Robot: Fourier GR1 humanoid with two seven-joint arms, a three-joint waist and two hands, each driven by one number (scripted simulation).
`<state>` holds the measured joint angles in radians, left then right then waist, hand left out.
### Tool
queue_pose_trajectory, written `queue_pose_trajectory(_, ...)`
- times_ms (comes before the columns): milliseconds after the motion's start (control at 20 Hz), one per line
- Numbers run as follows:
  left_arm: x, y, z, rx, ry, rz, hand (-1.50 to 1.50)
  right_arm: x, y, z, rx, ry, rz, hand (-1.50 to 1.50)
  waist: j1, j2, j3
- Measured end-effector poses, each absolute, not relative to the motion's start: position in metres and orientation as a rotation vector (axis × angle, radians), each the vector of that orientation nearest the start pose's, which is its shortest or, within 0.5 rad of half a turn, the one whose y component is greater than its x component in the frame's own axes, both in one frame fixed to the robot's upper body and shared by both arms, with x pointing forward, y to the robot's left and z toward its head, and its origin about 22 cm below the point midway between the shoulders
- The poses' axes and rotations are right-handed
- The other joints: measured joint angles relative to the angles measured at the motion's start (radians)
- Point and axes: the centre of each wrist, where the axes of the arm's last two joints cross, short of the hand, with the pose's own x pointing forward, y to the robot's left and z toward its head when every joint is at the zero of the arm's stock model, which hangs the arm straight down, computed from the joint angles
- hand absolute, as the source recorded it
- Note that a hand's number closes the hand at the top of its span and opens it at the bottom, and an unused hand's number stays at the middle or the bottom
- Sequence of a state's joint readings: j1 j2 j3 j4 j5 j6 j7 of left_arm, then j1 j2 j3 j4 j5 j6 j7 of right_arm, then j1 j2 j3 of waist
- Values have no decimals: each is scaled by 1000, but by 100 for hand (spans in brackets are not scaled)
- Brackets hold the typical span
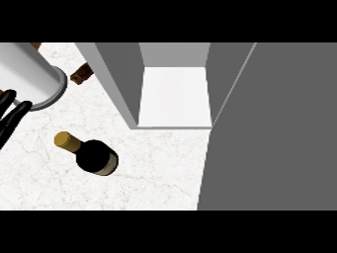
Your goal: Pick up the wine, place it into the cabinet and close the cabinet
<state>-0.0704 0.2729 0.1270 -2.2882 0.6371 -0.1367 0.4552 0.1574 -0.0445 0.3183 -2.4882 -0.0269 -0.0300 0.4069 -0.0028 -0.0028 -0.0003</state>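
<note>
Left hand [9, 123] shows at the view's left edge, its black fingers straight and side by side, slanting up and to the right. The fingers are spread out and hold nothing. Their upper ends lie against a big pale cylinder [18, 74] that fills the top left corner; whether the cylinder is part of the arm cannot be told. The right hand does not appear.

The wine bottle [92, 154] stands on the white marbled table [149, 168], seen from above, with its gold cap [67, 141] toward the upper left and its dark body below it. It is to the right of the fingers and apart from them, with bare table between. It is outside the cabinet [120, 79], below and to the left of the opening.

The cabinet is open. Its grey walls frame a white floor [175, 94] inside. A wide dark grey door [287, 128] takes up the right part of the view. A small brown thing [82, 74] pokes out between the cylinder and the cabinet's left wall; what it is cannot be made out.
</note>
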Motion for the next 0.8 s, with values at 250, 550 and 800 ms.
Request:
queue_pose_trajectory(250,186,270,202,-440,-1841,-183,-150,126,-183,174,317,-1884,122,-150,-2,-1,0)
queue_pose_trajectory(550,185,271,200,-422,-1809,-171,-150,127,-173,181,341,-1855,118,-150,-2,-1,-1)
queue_pose_trajectory(800,190,271,197,-402,-1798,-171,-150,125,-168,183,353,-1839,116,-150,-6,-1,-1)
